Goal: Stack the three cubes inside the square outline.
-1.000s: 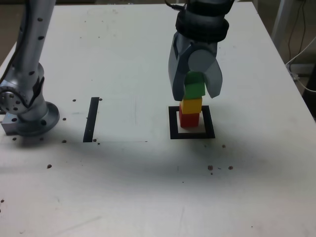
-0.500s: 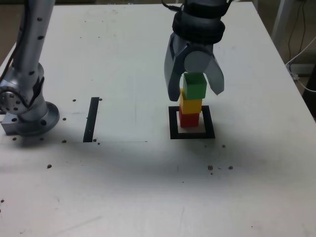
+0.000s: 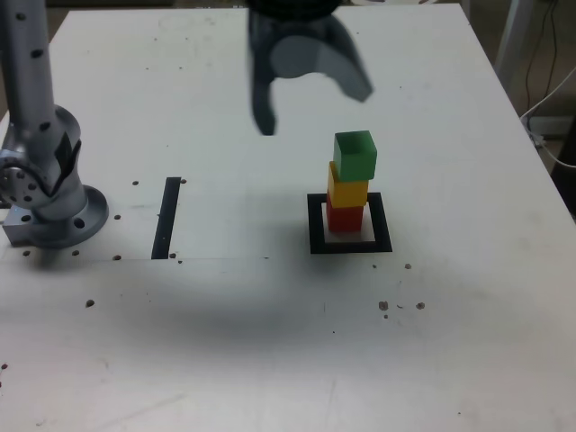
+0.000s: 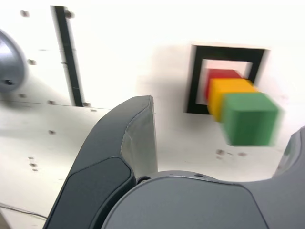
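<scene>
Green cube (image 3: pixel 356 158), topmost: likely light, stiff; grasp opposite sides; pincer (image 3: pixel 313 110), exterior view's left of it, spread, empty.

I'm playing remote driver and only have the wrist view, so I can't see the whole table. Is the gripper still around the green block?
Observer: No. In the exterior view the gripper is off to that view's left of the green cube, jaws open.
Operator: Is the tower really standing up?
Observer: Yes, green sits on the yellow cube, and that on the red cube.
Operator: Where's the robot's bottom part?
Observer: Its round base stands left of the black strip, at the exterior view's left.
</scene>
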{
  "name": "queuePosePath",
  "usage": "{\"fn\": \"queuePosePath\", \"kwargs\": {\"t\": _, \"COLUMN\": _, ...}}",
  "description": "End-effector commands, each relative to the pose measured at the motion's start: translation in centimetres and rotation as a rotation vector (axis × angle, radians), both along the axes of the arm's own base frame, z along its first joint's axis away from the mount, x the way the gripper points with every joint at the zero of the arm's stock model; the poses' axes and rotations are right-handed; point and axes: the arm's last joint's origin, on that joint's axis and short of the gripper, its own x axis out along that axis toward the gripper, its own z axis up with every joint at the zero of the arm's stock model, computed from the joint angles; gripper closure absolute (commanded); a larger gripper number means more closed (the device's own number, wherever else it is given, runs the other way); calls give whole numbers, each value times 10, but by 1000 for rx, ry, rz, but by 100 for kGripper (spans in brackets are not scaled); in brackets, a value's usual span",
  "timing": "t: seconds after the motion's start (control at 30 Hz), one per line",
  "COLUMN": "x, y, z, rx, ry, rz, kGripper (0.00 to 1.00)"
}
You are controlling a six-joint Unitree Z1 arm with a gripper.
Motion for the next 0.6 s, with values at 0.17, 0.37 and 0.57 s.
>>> {"fn": "queuePosePath", "kwargs": {"t": 0.17, "x": -50, "y": -2, "z": -13, "rx": 11, "ry": 82, "rz": 1, "kGripper": 0}}
{"fn": "queuePosePath", "kwargs": {"t": 0.37, "x": -90, "y": -1, "z": -34, "rx": 20, "ry": 135, "rz": -3, "kGripper": 0}}
{"fn": "queuePosePath", "kwargs": {"t": 0.57, "x": -109, "y": -3, "z": -57, "rx": 23, "ry": 161, "rz": -30, "kGripper": 0}}
